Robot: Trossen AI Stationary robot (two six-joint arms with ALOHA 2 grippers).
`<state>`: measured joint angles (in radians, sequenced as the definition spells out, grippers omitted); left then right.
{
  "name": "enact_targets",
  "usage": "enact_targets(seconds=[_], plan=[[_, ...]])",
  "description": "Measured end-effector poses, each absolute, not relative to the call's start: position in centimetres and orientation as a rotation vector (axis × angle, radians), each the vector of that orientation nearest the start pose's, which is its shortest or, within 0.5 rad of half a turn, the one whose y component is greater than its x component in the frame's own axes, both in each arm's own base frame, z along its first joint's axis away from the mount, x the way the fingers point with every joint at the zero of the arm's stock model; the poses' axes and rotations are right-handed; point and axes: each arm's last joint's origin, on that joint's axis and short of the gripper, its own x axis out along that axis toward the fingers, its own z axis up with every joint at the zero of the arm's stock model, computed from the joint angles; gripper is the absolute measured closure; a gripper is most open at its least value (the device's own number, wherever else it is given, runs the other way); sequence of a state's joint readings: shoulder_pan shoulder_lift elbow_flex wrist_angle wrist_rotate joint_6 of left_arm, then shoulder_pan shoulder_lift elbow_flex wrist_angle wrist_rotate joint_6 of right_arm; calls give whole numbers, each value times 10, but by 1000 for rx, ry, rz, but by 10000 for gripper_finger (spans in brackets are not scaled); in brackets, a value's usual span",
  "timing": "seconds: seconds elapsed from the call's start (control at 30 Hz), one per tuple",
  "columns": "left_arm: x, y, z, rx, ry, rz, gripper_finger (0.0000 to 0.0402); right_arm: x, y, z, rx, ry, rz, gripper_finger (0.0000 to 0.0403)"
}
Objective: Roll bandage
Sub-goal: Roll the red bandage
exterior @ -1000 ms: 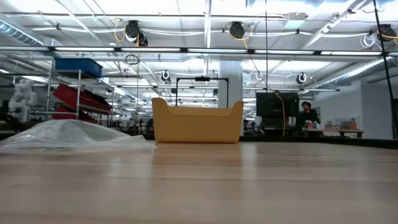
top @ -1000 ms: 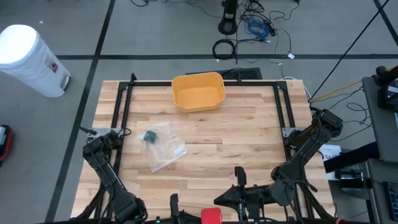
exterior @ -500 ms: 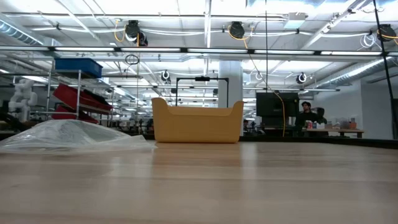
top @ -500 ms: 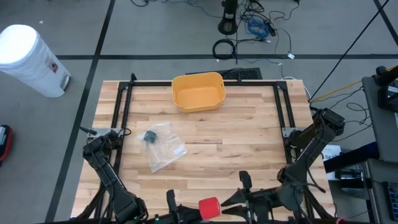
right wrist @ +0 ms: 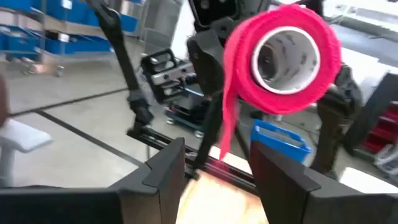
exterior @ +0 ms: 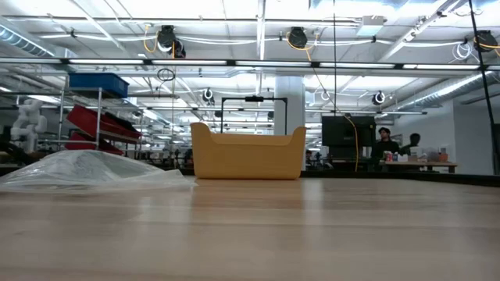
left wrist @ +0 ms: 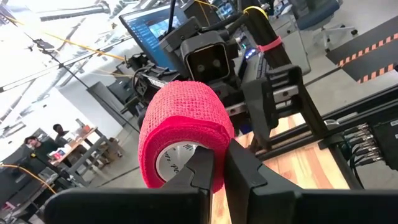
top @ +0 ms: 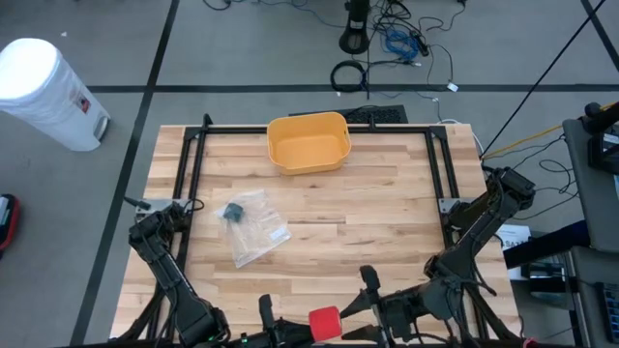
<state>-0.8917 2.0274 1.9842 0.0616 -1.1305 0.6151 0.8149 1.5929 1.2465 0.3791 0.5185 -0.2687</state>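
A red bandage roll point(top: 324, 324) with a white core hangs above the table's near edge, with my left gripper point(top: 293, 325) shut on it. In the right wrist view the roll point(right wrist: 283, 59) faces me end-on. A loose tail point(right wrist: 227, 124) hangs from it. My right gripper point(top: 360, 295) is open just right of the roll. The tail drops between its fingers point(right wrist: 165, 168) without touching them. The low view shows neither gripper. My left gripper point(left wrist: 221, 163) pinches the roll's wall at its near rim point(left wrist: 217, 177), one finger in the hollow core and one outside. The fingers come level from the table's left. The roll is lifted clear of the table, its axis about level.
A yellow bin point(top: 308, 142) stands at the table's far middle. A clear plastic bag with a dark item point(top: 253, 227) lies left of centre, also seen in the low view as a bag point(exterior: 86, 168). A black frame point(top: 193, 174) borders the table.
My right gripper has opened beside the roll, staying close to it. The roll now shows a little farther in from the near edge, still in my left gripper.
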Motion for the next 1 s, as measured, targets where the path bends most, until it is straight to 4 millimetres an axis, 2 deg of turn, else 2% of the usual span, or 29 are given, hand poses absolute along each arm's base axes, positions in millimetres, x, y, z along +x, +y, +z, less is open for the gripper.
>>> enact_targets(seconds=[0.2,0.57,0.67,0.9,1.0], plan=[[312,-344,391,596,64,234,379,265,258,343,-255,-57,288,257],[312,-344,391,590,63,236,379,267,256,343,-272,-60,291,352],[312,-344,391,590,63,236,379,268,256,342,-259,-63,329,355],[312,-344,391,590,64,237,379,273,253,341,-255,-63,315,331],[313,-344,391,590,64,238,379,274,252,341,-257,-63,313,335]])
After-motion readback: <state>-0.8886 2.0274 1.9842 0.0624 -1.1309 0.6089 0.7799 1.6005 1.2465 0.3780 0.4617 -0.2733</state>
